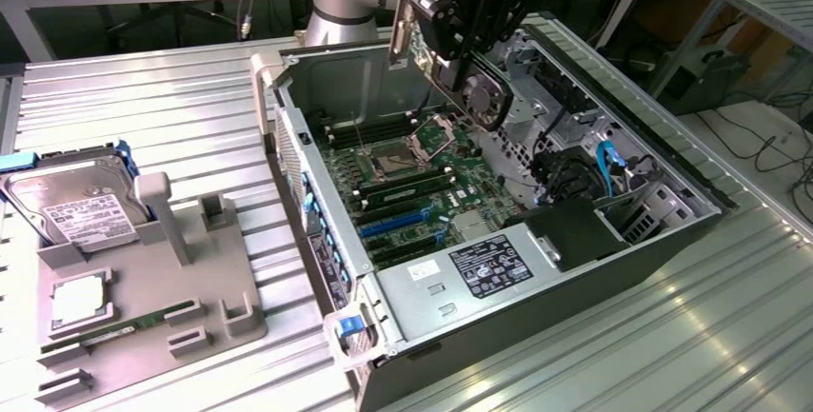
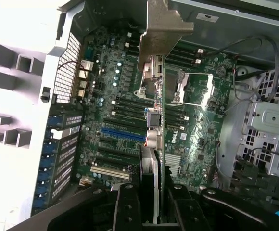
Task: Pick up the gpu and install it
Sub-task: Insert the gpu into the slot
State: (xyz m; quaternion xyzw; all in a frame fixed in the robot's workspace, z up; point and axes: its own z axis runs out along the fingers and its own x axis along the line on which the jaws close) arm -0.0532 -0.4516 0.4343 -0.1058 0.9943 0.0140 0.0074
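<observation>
Probably light, stiff and fragile, so best gripped by the thin board edges, clear of its components. Clamped edge-on: the gpu [image 1: 486, 98] between narrowly set jaws of the gripper [image 1: 447, 31], upper middle of the exterior frame, hanging above the motherboard [image 1: 420, 179] inside the open computer case [image 1: 642, 260].

Exterior view: bright, even overhead room light. The ribbed metal table [image 1: 711, 336] has streaky glare, strongest toward the exterior view's right. The inside of the computer case [image 1: 686, 241] is fairly evenly lit, with soft shadows along its walls. The gripper [image 1: 443, 55] is a dark mass.

Wrist view: the table beside the case is blown out white, detail lost. The motherboard [image 2: 115, 110] is dimmer, with a cool cast. The bracket of the gpu [image 2: 166, 33] is shaded dull brown. The fingers [image 2: 130, 207] are near-black.
</observation>
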